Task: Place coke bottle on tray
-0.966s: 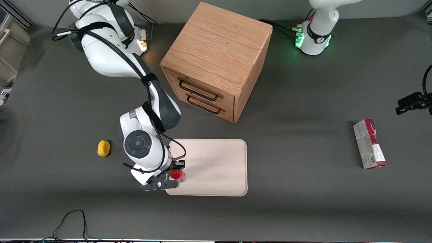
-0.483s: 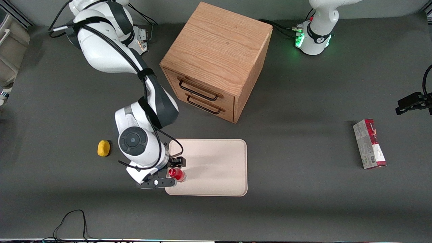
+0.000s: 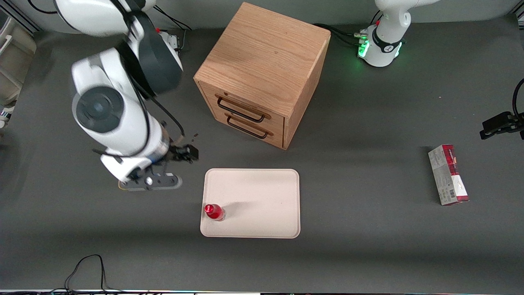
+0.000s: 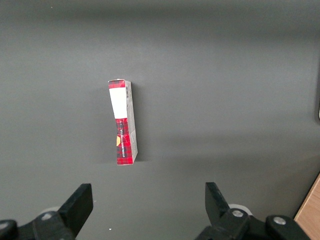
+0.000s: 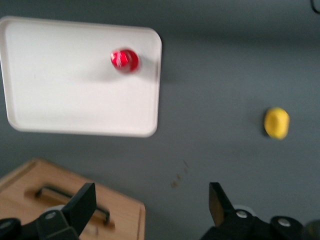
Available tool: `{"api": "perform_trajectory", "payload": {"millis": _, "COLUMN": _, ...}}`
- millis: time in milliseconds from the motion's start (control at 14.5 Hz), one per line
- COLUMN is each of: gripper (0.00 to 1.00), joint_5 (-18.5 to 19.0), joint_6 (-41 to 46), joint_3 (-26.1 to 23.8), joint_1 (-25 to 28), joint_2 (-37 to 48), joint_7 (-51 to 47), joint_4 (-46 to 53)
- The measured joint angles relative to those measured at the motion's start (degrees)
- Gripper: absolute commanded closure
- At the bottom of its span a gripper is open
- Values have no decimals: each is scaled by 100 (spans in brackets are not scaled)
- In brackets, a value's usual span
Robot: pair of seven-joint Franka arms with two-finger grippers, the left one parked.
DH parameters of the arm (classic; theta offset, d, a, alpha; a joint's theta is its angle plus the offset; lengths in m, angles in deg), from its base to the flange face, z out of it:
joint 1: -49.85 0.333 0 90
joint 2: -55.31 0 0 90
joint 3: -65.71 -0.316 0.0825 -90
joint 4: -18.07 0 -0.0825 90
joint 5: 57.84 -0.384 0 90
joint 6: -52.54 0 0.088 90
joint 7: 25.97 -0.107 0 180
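Observation:
The coke bottle (image 3: pixel 213 212), small and red with a red cap, stands upright on the cream-white tray (image 3: pixel 262 205), near the tray corner closest to the front camera at the working arm's end. It also shows in the right wrist view (image 5: pixel 124 60), on the tray (image 5: pixel 60 95). My right gripper (image 3: pixel 184 168) is open and empty. It is raised well above the table, off the tray, farther from the front camera than the bottle. In the right wrist view the gripper (image 5: pixel 151 202) shows its jaws spread wide with nothing between them.
A wooden drawer cabinet (image 3: pixel 262 69) stands farther from the front camera than the tray; it also shows in the right wrist view (image 5: pixel 65 200). A yellow oval lump (image 5: pixel 276 122) lies on the table beside the tray. A red-and-grey carton (image 3: pixel 448 174) lies toward the parked arm's end.
My gripper has let go of the bottle, risen and pulled away from the tray toward the working arm's end and the arm's base. The bottle stays standing on the tray.

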Motion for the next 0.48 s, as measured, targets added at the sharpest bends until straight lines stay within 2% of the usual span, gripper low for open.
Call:
{"api": "perform_trajectory", "payload": {"millis": 276, "gripper": 0, "joint_5": 2, "joint_6": 583, "joint_3": 122, "joint_1": -168, "joint_2": 623, "joint_7": 187, "joint_4": -253}}
{"api": "perform_trajectory", "payload": {"millis": 483, "gripper": 0, "joint_5": -8, "joint_6": 80, "joint_3": 149, "joint_1": -570, "joint_2": 1457, "joint_7": 448, "joint_4": -1317}}
